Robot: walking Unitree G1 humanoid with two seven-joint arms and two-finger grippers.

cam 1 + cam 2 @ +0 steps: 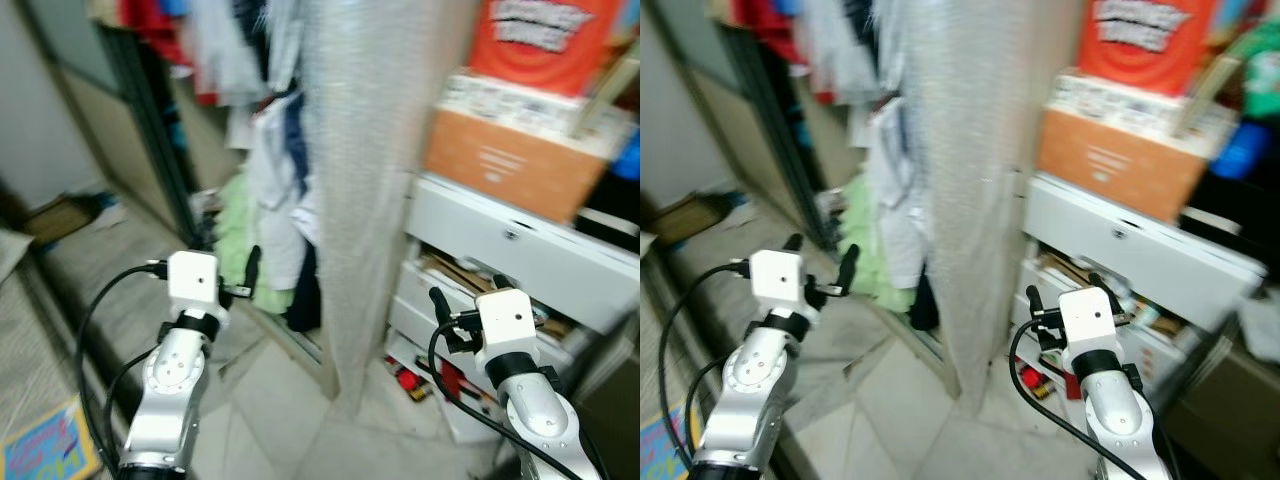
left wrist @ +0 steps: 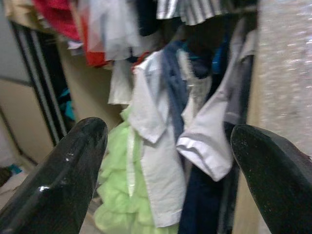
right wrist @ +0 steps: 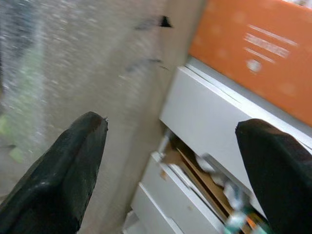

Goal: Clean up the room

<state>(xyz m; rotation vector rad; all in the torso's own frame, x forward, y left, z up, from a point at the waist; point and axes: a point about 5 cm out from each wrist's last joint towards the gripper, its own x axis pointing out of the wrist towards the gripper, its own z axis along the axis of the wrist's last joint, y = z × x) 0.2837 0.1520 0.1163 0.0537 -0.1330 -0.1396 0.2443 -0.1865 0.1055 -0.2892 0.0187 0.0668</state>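
Observation:
My left gripper [image 2: 168,131] is open and holds nothing. It points into an open wardrobe where a white shirt [image 2: 151,146], a light green garment [image 2: 117,200] and a dark blue garment [image 2: 170,92] hang. The right gripper [image 3: 175,126] is also open with nothing between its fingers. It faces a white drawer unit [image 3: 214,122] whose lower drawers stand open with papers inside. In the head views both arms are raised in front of me, the left gripper [image 1: 820,252] toward the clothes. The views are blurred.
A tall panel wrapped in bubble film [image 1: 370,200] stands between wardrobe and drawers. An orange box [image 1: 510,165] and a red box [image 1: 545,40] are stacked on the drawer unit. Small red items [image 1: 410,380] lie on the floor by the drawers. A colourful mat [image 1: 40,450] lies at lower left.

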